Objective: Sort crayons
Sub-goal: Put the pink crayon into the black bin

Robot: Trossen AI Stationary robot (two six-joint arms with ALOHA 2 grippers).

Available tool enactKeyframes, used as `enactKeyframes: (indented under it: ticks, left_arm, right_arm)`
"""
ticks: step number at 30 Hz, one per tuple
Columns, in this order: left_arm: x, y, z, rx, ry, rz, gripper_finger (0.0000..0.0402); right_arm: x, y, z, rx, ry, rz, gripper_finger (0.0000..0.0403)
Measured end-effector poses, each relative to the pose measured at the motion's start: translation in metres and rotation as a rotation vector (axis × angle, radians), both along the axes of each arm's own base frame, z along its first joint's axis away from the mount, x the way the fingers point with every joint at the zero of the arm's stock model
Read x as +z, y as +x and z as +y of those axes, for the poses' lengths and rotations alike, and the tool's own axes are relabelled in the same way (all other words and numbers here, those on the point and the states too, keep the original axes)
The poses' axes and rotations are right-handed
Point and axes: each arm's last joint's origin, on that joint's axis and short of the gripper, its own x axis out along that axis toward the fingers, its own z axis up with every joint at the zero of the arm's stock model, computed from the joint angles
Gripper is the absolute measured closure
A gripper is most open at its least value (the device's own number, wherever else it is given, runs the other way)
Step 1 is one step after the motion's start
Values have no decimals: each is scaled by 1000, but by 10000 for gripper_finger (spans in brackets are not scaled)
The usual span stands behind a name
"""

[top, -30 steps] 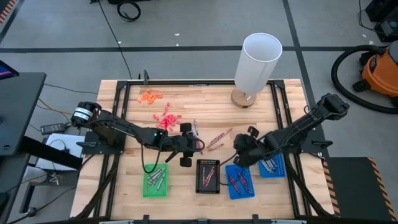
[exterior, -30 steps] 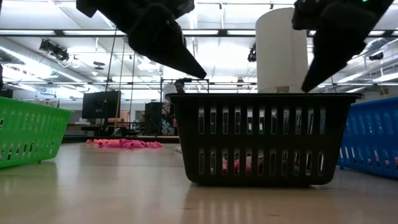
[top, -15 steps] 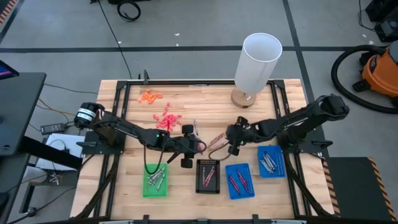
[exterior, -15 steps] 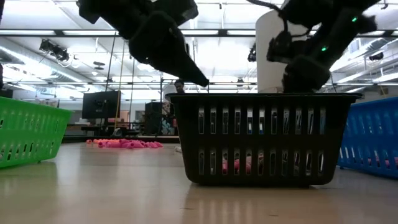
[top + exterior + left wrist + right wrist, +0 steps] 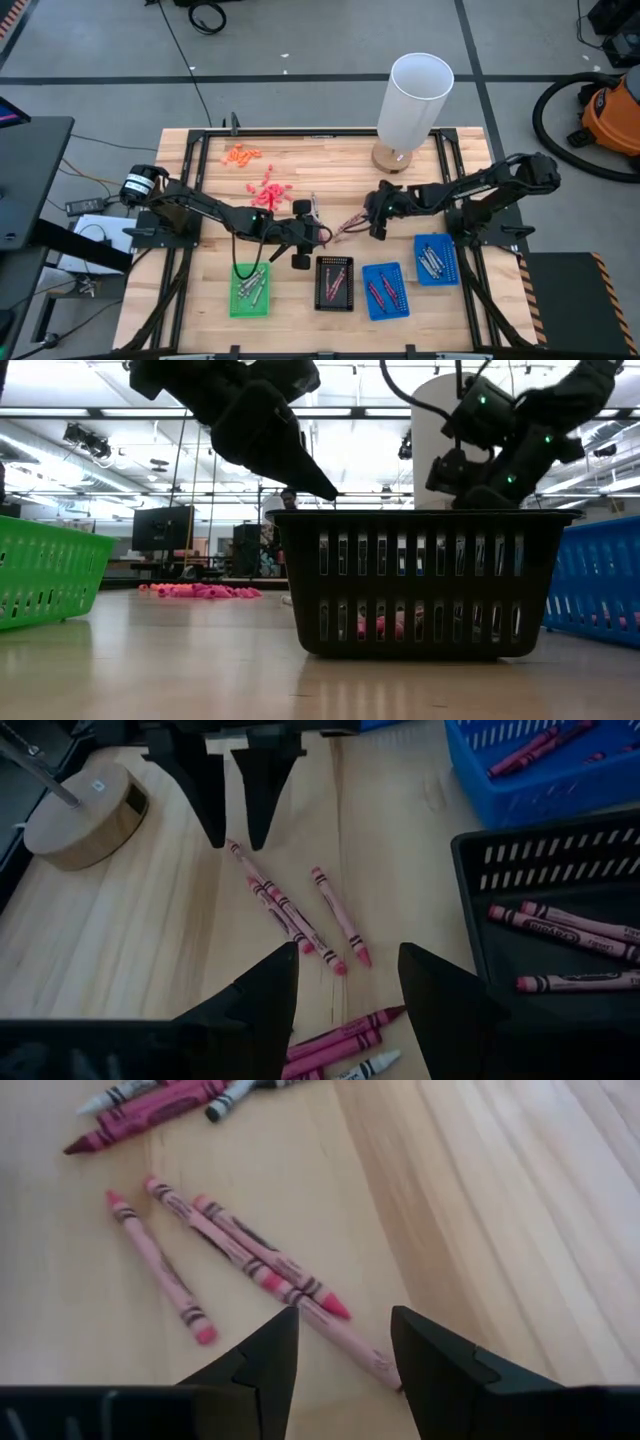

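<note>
Three pinkish-red crayons (image 5: 245, 1245) lie flat on the wooden table (image 5: 200, 200) near its middle, and a few maroon and grey crayons (image 5: 150, 1105) lie just beyond them. My right gripper (image 5: 343, 1320) hangs open above the pink crayons (image 5: 300, 910), slanting down, with one crayon's end between its fingertips (image 5: 215, 815). From the other side my left gripper (image 5: 345, 955) faces the same crayons (image 5: 348, 224), open and holding nothing. Other crayons lie in the black tray (image 5: 560, 925).
Along the near edge stand a green tray (image 5: 250, 290), the black tray (image 5: 334, 282) and two blue trays (image 5: 385, 290) (image 5: 436, 260). A tall white cylinder (image 5: 415, 100) stands on a wooden base at the far edge. Orange and pink bits (image 5: 260, 180) lie at the far left.
My right gripper has swung away from above the blue trays toward the table's middle and far edge. It has sunk and turned over the loose pink crayons. The crayons have not moved.
</note>
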Motion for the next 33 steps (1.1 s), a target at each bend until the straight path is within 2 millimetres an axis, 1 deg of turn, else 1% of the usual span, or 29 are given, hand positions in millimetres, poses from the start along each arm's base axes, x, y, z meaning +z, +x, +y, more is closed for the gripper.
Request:
enactKeyframes:
  ticks: [5,12,20,28,33]
  left_arm:
    - [0,0,0,0,0,1,217]
    - [0,0,0,0,0,0,217]
    - [0,0,0,-1,2,1,217]
    - [0,0,0,-10,15,3,217]
    - [0,0,0,-11,16,4,217]
  right_arm:
    - [-13,-10,-7,6,-3,-40,233]
    - [-21,-17,-13,50,-51,-122,233]
    - [-29,-27,-20,46,-61,-88,233]
    - [-35,-33,-19,75,25,-63,234]
    - [-36,-32,-12,119,97,-68,234]
